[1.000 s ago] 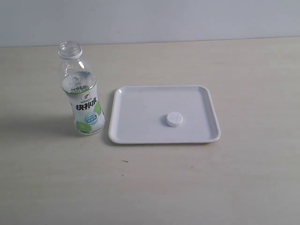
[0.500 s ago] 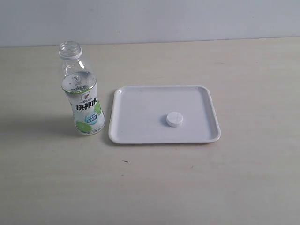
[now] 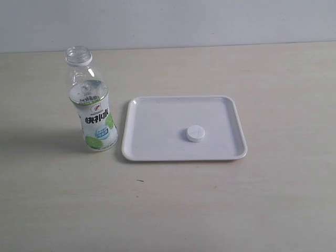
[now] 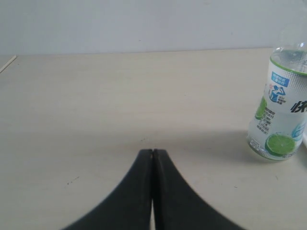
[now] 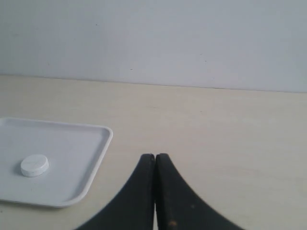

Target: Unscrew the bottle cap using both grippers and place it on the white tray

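The clear bottle (image 3: 93, 102) with its white-and-green lime label stands upright on the table, its neck bare, just left of the white tray (image 3: 157, 152). The small round white bottle cap (image 3: 195, 133) lies flat on the tray, right of its middle. Neither gripper shows in the exterior view. In the left wrist view my left gripper (image 4: 152, 152) is shut with nothing held, well apart from the bottle (image 4: 282, 110). In the right wrist view my right gripper (image 5: 155, 156) is shut and empty, beside the tray (image 5: 98, 158), with the cap (image 5: 34, 165) lying on it.
The pale wooden table (image 3: 210, 210) runs back to a plain grey wall (image 3: 168, 21). A thin table edge shows in the left wrist view at its far side (image 4: 7, 63).
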{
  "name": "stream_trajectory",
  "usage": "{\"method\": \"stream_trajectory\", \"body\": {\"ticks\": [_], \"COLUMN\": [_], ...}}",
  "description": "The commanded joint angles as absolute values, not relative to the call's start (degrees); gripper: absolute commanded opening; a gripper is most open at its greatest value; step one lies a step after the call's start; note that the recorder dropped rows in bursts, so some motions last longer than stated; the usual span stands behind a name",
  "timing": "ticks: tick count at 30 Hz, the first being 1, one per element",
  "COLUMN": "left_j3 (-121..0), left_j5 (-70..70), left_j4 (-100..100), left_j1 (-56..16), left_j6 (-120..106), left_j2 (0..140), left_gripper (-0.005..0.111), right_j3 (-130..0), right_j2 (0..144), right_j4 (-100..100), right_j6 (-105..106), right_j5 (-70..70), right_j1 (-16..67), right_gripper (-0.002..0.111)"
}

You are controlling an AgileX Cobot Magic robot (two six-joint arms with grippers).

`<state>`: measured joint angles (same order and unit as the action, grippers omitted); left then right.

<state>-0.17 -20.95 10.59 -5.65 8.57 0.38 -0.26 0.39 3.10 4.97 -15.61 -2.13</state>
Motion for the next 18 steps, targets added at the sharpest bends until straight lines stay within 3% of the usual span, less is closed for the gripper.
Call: {"method": "stream_trajectory", "body": {"ticks": [1, 18], "left_j3": [0.0, 0.0], "left_j5": [-20.8, -20.8], "left_j4": [10.0, 10.0], "left_j1": [-5.9, -5.9], "left_j6": [8.8, 8.8], "left_j2": [0.0, 0.0], "left_gripper": [0.000, 0.000], "right_j3": [0.0, 0.0], "right_j2": [0.0, 0.0], "right_j4": [2.6, 3.1], "right_j6": [4.0, -0.7], "right_j5": [-15.7, -15.8], "right_j1": [-2.4, -2.4], "right_gripper": [0.000, 0.000]}}
